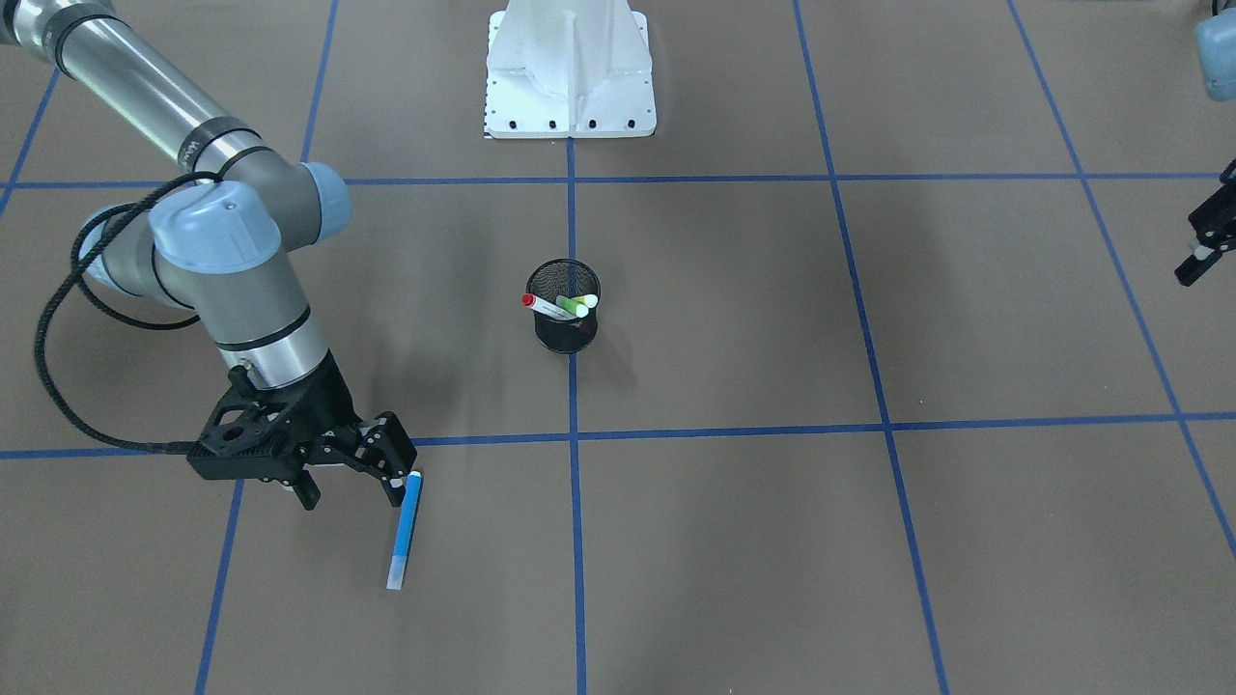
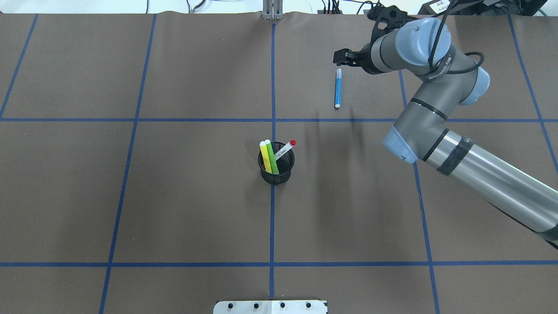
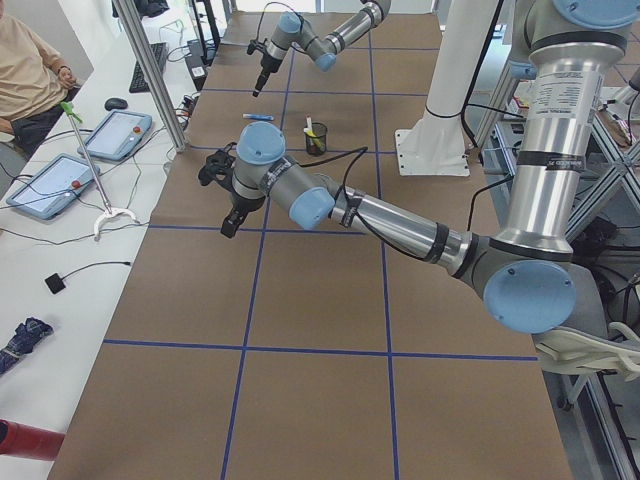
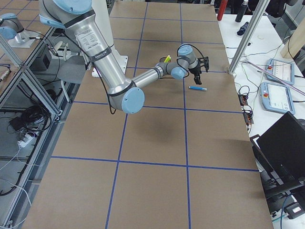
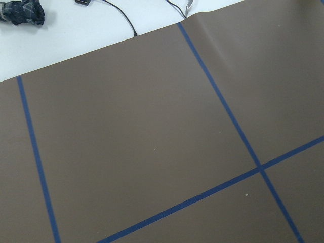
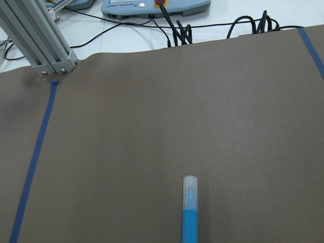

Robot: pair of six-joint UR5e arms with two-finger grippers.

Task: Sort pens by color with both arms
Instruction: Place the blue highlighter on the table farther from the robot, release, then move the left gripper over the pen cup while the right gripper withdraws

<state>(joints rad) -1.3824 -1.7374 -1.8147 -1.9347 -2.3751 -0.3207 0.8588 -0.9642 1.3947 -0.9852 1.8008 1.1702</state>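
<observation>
Lying flat, blue pen (image 1: 405, 529) just beside right tool (image 1: 354, 495), jaws spread wide, left tool (image 1: 1199, 251) state unclear

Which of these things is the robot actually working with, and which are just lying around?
Part of the job: blue pen, red-capped white pen, green pen, yellow pen, right gripper, left gripper.

Just lying about: black mesh cup, control tablet, laptop, computer mouse.

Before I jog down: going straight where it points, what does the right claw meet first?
Probably bare table beside the end of the blue pen; the right claw hangs close, depth unclear.
</observation>
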